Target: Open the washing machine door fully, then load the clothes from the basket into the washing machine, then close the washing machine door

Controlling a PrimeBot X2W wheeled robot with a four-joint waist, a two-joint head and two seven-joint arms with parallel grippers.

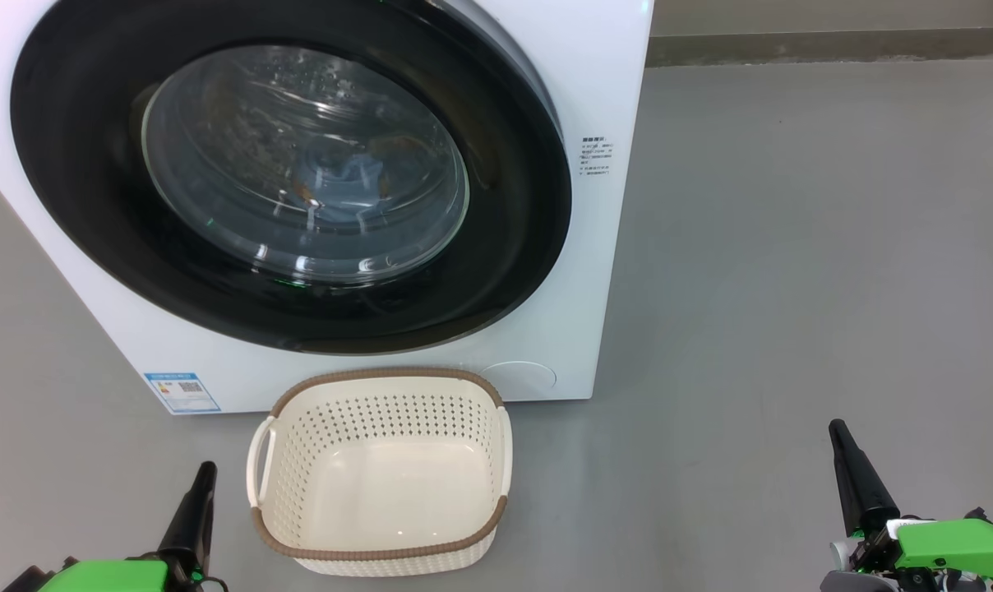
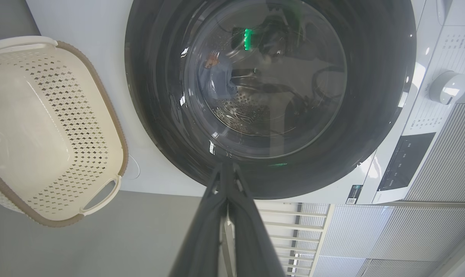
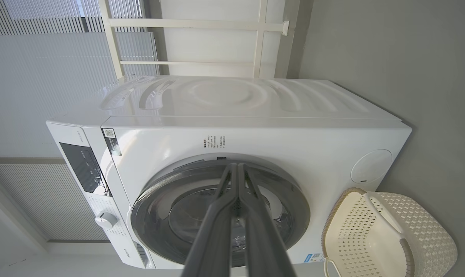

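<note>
The washing machine stands before me, and the washing machine door lies shut against its front. Through the glass porthole I see the clothes as a pale blue bundle in the drum; in the left wrist view the clothes show blue with an orange spot. The basket sits on the floor below the door, and its inside shows bare plastic. My left gripper is shut at the lower left, beside the basket. At the lower right, well apart from the basket, my right gripper is shut too. Neither holds anything.
Grey floor spreads wide to the right of the machine, up to a wall base. A dial and dark control panel sit on the machine's front. A white frame stands behind it.
</note>
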